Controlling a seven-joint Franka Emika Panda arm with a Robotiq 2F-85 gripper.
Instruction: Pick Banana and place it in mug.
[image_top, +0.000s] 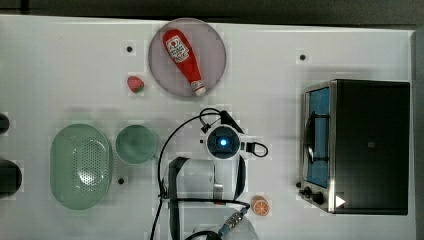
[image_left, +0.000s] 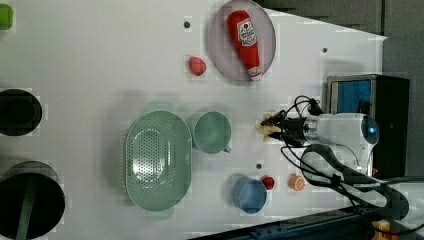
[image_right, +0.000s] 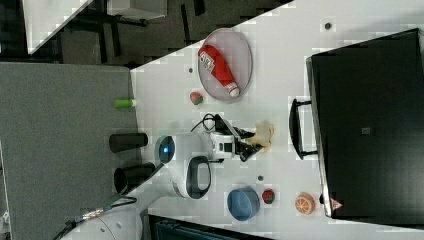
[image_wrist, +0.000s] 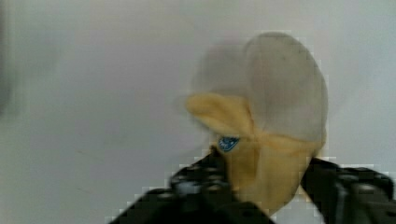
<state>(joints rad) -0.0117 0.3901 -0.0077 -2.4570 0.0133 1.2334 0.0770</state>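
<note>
My tool (image_wrist: 266, 186) has its fingers against both sides of the banana (image_wrist: 261, 135), mid-bench. I should firm the grip, lift straight, then carry to mug (image_left: 212, 131).

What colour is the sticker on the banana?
Blue; the sticker on the banana shows best in the wrist view.
</note>
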